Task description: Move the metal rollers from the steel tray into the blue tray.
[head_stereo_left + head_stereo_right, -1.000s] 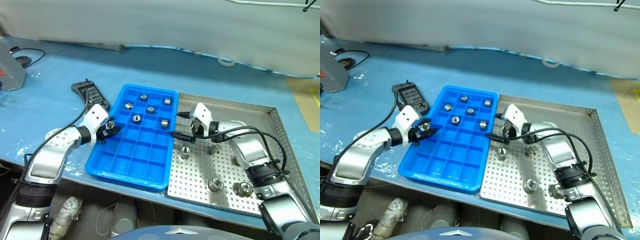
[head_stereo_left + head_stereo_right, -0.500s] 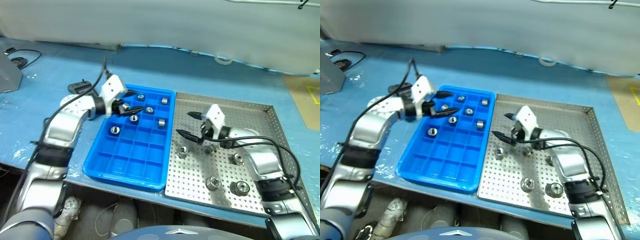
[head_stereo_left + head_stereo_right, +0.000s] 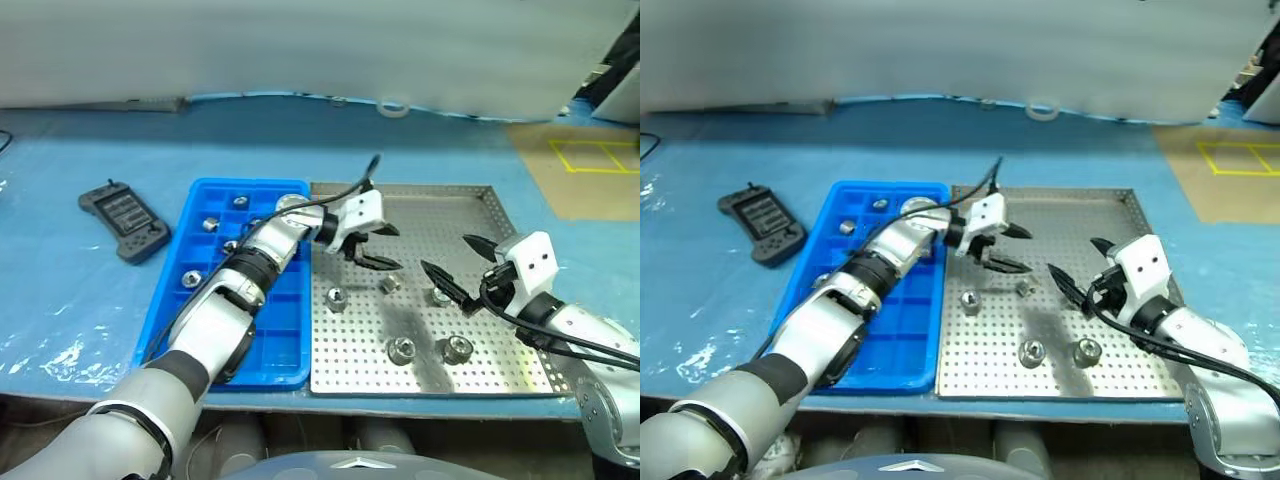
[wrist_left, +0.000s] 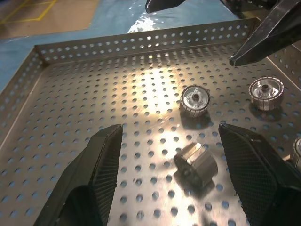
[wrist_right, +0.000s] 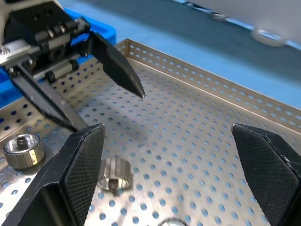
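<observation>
**Both grippers empty over the steel tray, rollers split between the two trays**

Left gripper (image 3: 375, 247): reaches across the blue tray (image 3: 170, 310) and hangs over the steel tray (image 3: 450, 205), near the tray's edge beside the blue one. Fingers parted to a medium gap, nothing between them. One metal roller (image 4: 196, 163) lies on its side just ahead of the fingertips, on the perforated floor; not touched.

Right gripper (image 3: 458, 268): over the steel tray too, facing the left gripper, the two tips near each other but apart. Fingers spread wide, empty. A roller (image 3: 441, 296) sits just below the lower fingertip; contact cannot be judged.

Rollers on the steel tray: five counted. One (image 3: 336, 298) below the left gripper, and two more (image 3: 402, 349) (image 3: 457, 349) side by side toward the near rim, below both grippers.

Rollers in the blue tray: several in separate compartments behind the left forearm, e.g. (image 3: 211, 224) and (image 3: 190, 279); some hidden by the arm, count uncertain
</observation>
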Available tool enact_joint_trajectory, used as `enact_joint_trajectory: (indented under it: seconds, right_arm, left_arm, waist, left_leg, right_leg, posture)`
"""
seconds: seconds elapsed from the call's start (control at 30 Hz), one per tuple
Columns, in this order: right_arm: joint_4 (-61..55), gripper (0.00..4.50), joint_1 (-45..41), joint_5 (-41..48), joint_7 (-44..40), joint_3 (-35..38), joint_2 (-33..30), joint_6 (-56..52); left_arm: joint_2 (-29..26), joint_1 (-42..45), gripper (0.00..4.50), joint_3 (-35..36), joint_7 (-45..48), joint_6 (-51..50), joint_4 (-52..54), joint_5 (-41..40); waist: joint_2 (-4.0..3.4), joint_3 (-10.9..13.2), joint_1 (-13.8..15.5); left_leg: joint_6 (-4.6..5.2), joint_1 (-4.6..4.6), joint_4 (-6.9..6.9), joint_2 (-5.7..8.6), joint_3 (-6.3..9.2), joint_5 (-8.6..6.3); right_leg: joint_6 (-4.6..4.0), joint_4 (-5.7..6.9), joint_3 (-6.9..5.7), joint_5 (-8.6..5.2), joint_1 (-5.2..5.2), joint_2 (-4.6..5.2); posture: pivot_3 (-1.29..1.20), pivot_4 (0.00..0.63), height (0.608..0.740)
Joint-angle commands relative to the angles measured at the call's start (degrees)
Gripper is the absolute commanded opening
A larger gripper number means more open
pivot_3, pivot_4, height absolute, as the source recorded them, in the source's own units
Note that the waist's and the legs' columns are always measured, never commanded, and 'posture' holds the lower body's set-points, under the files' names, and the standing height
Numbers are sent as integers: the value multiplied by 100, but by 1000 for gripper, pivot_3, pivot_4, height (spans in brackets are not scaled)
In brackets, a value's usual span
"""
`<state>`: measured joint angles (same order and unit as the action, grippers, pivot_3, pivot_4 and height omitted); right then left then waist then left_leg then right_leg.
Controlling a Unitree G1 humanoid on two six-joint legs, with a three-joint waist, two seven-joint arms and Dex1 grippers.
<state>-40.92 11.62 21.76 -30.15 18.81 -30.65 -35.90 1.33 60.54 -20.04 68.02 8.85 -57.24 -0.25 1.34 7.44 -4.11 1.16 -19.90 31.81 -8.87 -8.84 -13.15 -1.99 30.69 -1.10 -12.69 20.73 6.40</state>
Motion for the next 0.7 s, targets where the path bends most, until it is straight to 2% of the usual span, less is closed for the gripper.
enact_joint_trajectory:
  seconds: [0.03, 0.3, 0.7]
  right_arm:
    - [-491, 4500, 227, 60, 245, 208, 76, -44]
    - [-537, 4500, 371, -14, 480, 169, 65, -7]
    - [-358, 4500, 180, -110, 563, -3, -53, 5]
  left_arm:
    - [108, 182, 3421, -73, -202, 369, -488, 332]
    - [221, 143, 3421, -109, -316, 529, -932, 811]
    - [214, 25, 3421, -123, -584, 547, -1103, 1275]
  waist:
    - [-12, -8, -120]
    - [-25, -15, -549]
    - [-33, -18, -817]
  left_leg:
    - [0, -2, -1, 0, 0, 0]
    - [13, -21, 8, 6, 11, -7]
    - [72, -50, 52, 48, 18, -42]
  right_leg:
    - [1, -2, 0, -1, -2, 0]
    - [4, -33, -8, -2, -1, 2]
    - [2, -35, -29, -1, -4, 56]
  posture:
    - [-568, 150, 740]
    - [-588, 150, 740]
    - [-570, 150, 740]
